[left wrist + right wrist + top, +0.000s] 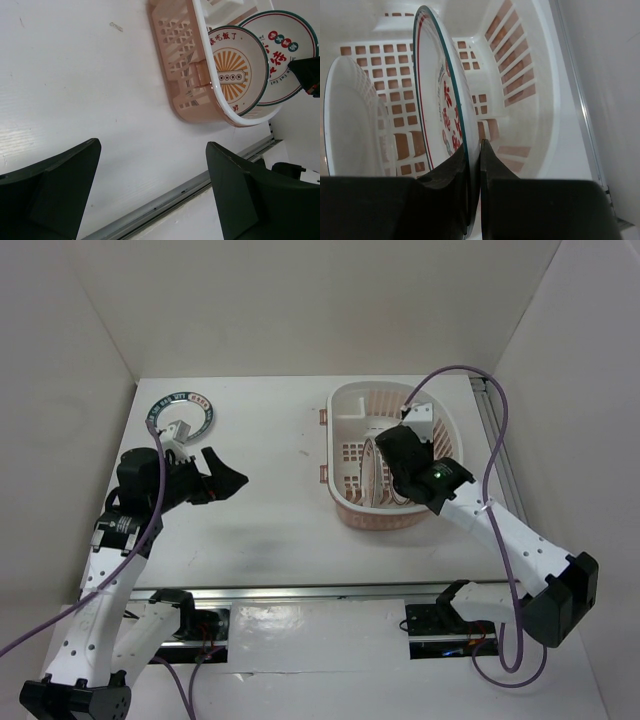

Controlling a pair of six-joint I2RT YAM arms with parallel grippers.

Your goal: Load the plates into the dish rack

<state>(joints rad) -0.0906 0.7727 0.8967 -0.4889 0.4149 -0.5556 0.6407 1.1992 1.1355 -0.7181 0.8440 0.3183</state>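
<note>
From the top camera, we see the dish rack (345, 400) on the far right of the desk (270, 440), close to its right edge. A broad bare stretch separates it from the green-rimmed plate (182, 415), which lies flat near the far left corner. The left gripper (225, 478) hangs spread wide just in front of that plate, its arm folded at the elbow. The right arm reaches forward, and the right gripper (388, 465) dips inside the rack.

The left wrist camera looks between its parted fingers at bare desk and the rack's end. Two plates stand on edge inside, the sunburst plate (232, 70) and the red-motif plate (285, 50) behind it.

From the right wrist, we see the fingers pinching the red-motif plate's rim and holding it upright. The sunburst plate is just beside it with a gap between, and there is open room toward the slotted wall.
</note>
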